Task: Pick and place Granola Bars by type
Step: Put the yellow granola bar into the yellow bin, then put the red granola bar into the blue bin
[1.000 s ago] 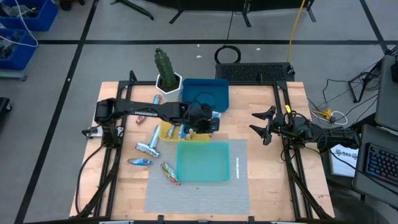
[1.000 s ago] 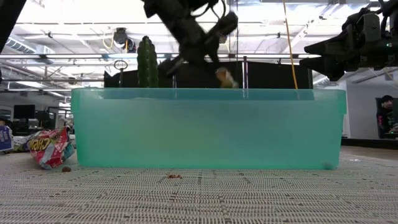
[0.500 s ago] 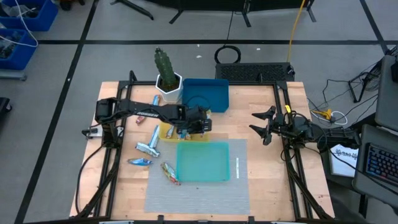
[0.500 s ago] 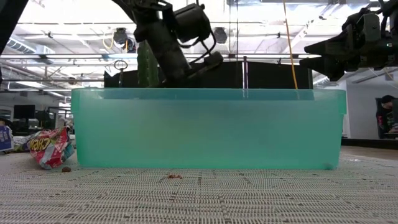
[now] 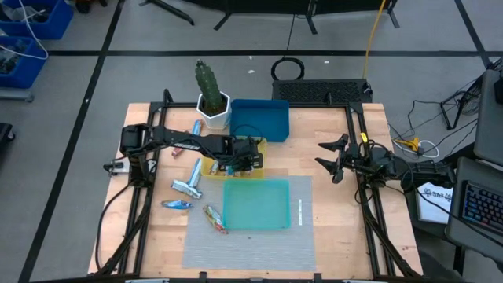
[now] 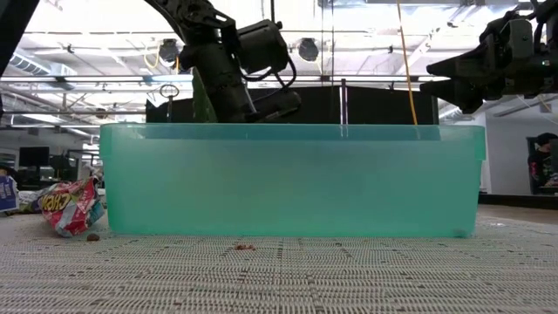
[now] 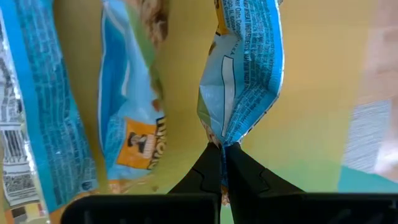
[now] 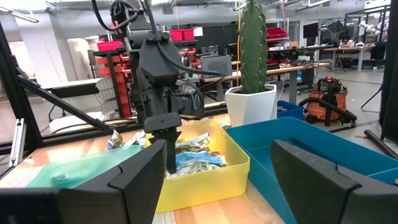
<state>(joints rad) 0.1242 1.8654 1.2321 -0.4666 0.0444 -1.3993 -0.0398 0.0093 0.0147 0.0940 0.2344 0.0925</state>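
Wood tabletop (image 5: 330, 204), left to right: I count about 5 loose Granola Bars (image 5: 187, 186) unsorted beside the yellow tray (image 5: 211, 167), where several lie. My left gripper (image 7: 222, 163) hangs over it, pinched onto 1 blue bar (image 7: 244, 68). Teal tray (image 5: 256, 203) looks empty. Right gripper (image 5: 333, 159) waits, spread wide.

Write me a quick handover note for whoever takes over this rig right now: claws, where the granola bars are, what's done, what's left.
Left claw: shut on a blue-wrapped granola bar, low over the yellow tray.
Right claw: open, empty, waiting at the table's right side.
Done: at least two other bars lie in the yellow tray.
Left: release the held bar; loose bars remain on the wood, left of the teal tray and near the cactus pot. One white strip, not a bar, lies right of the teal tray. The teal tray looks empty; the blue tray holds no visible bars.
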